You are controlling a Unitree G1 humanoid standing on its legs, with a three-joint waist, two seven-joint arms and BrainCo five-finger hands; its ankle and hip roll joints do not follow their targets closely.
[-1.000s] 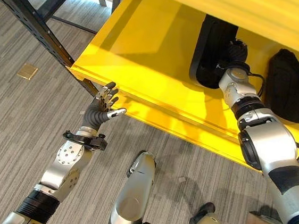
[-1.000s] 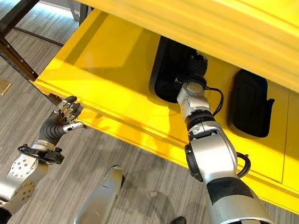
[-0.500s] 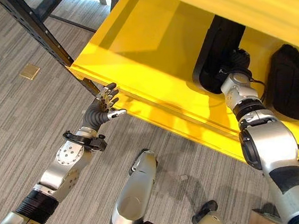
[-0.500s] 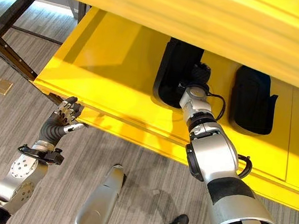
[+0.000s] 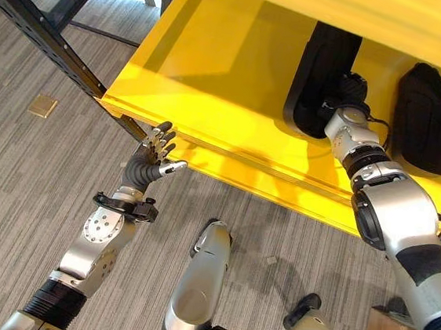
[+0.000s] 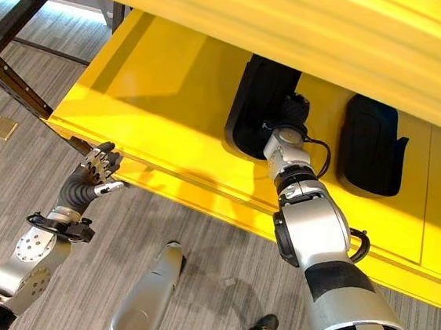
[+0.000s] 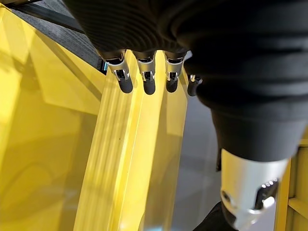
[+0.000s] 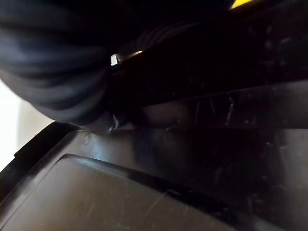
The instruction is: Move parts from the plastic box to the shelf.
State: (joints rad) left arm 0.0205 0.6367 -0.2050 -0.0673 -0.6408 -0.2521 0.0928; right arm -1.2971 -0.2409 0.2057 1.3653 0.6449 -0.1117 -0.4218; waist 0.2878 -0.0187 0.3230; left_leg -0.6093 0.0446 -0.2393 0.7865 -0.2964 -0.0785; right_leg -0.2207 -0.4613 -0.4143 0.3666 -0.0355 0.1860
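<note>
So the right hand (image 5: 353,88) is reached deep onto the yellow shelf (image 5: 214,78), sitting right against a long black part (image 5: 320,77) that lies flat on the shelf board. From the head cameras you mostly see the dark ribbed cover and the wrist; the fingers are tucked in by the part, and the wrist camera is just dark plastic up close, so I can't tell if they're curled on it or loose. A second black part (image 5: 424,119) lies further to the robot's right on the same board, well apart from the first one, nothing touching it.

The left hand (image 5: 152,158) is out in front of the shelf's front edge, near its left corner where the dark metal post (image 5: 45,32) runs down. Fingers are straight and a bit spread, thumb sticking out to the side, holding nothing. In its wrist view the fingertips (image 7: 125,84) hang just off the yellow lip, not touching it as far as I can see.

Grey striped carpet (image 5: 13,183) below, with a small tan square (image 5: 43,105) lying on it off to the left.
</note>
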